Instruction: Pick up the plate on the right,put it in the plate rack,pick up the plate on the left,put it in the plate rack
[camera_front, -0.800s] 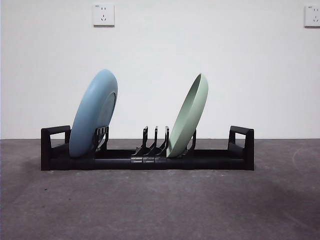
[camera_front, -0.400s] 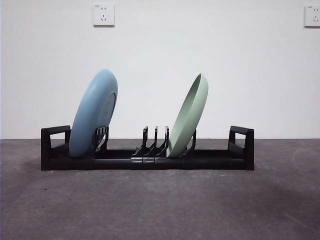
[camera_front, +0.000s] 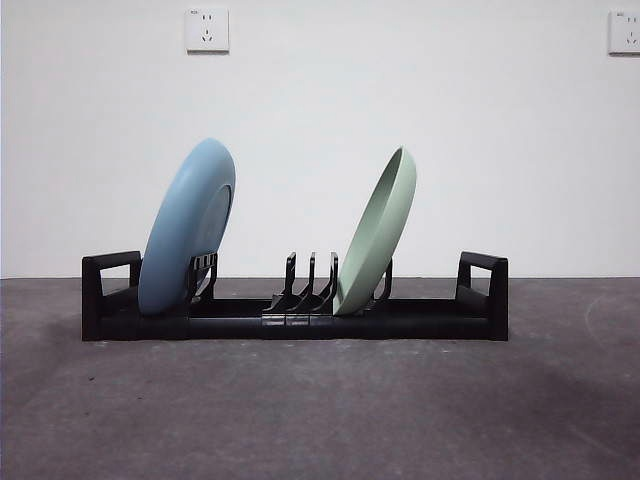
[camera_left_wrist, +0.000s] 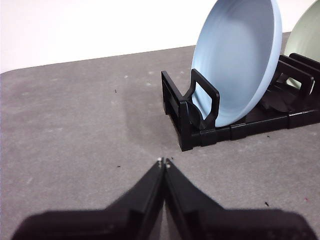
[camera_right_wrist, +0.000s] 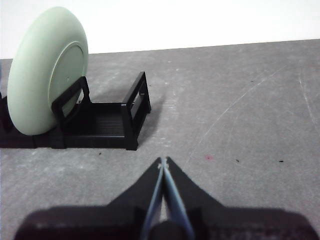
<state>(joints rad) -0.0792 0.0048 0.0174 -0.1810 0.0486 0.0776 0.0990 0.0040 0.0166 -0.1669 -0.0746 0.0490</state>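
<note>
The black plate rack lies across the table. A blue plate leans in its left slots and a green plate leans in slots right of the middle. The left wrist view shows the blue plate standing behind the rack's end handle, with my left gripper shut and empty, back from that end. From the right wrist I see the green plate in the rack, and my right gripper is shut and empty, off that end. Neither arm appears in the front view.
Bare grey table stretches in front of the rack and off both its ends. A white wall with two sockets stands behind. Several free dividers stand between the two plates.
</note>
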